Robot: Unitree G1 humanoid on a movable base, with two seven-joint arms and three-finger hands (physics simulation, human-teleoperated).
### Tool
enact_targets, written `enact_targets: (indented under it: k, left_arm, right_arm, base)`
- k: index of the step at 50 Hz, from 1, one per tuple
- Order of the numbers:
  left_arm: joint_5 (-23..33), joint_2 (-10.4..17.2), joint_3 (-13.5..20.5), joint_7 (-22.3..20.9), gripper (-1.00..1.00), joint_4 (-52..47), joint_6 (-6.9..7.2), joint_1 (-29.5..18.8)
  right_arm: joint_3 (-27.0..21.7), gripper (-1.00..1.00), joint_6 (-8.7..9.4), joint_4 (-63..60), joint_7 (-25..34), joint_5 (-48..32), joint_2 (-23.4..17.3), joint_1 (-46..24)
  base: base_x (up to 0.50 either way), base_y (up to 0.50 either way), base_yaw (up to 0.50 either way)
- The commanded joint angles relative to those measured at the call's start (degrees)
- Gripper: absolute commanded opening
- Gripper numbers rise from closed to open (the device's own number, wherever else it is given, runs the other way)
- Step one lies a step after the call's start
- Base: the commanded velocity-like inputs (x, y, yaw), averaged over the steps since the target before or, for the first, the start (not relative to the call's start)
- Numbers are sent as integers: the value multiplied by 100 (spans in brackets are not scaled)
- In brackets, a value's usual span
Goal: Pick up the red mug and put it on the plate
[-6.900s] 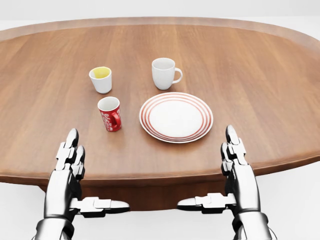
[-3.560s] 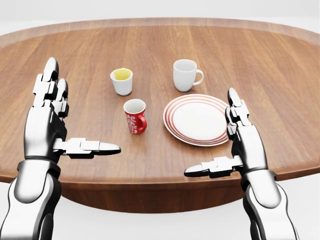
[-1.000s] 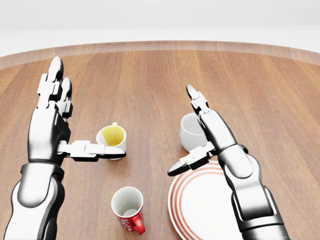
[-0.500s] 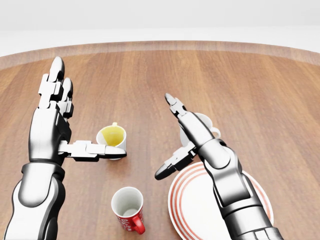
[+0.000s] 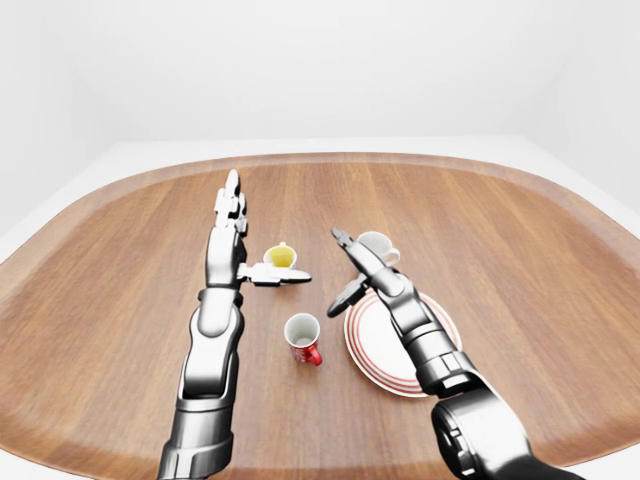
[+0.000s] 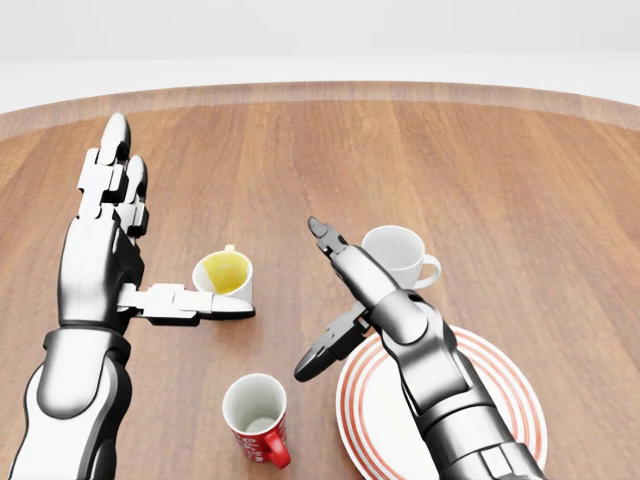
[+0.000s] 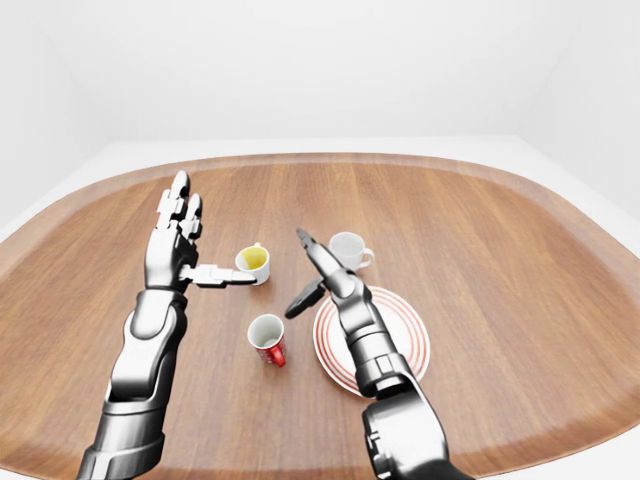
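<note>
- While both arms are reaching over the wooden worktop (image 6: 520,170), the red mug (image 6: 257,420) is standing upright at the lower middle of the head view, its handle pointing lower right, with nothing touching it.
- The plate (image 6: 520,400), white with red rings, is lying just right of the red mug, apart from it, and the right forearm is crossing over its left part.
- The right hand (image 6: 335,305) is hovering above the gap between mug and plate, fingers spread and stretched toward the upper left, thumb hanging down-left, gripping nothing.
- The left hand (image 6: 130,260) is standing at the left of the view, fingers straight up and close together, empty; its thumb is lying across the lower side of the white cup with a yellow inside (image 6: 226,278).
- A plain white mug (image 6: 398,255) is sitting just above the plate, handle to the right.
</note>
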Motion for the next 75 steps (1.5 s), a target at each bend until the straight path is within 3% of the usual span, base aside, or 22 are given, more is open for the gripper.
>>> enact_targets:
  k: [1, 38, 44, 75]
  left_arm:
    - [8, -11, -1, -5, 100, 41, 0, 18]
    - [6, -26, -26, -2, 100, 100, 0, -19]
    - [-3, -24, -19, -2, 100, 135, 0, -9]
    - [-36, -10, -3, -19, 100, 95, 0, 8]
  right_arm:
    - [55, 100, 0, 368, -39, -105, 129, -142]
    - [219, 100, 0, 2043, -337, -540, 595, -662]
    - [230, 100, -83, 2315, -395, -610, 691, -745]
    - [308, 100, -96, 2642, -439, -883, 1027, -900]
  base:
    - [0, 0, 0]
    - [0, 0, 0]
    - [0, 0, 0]
    - [0, 0, 0]
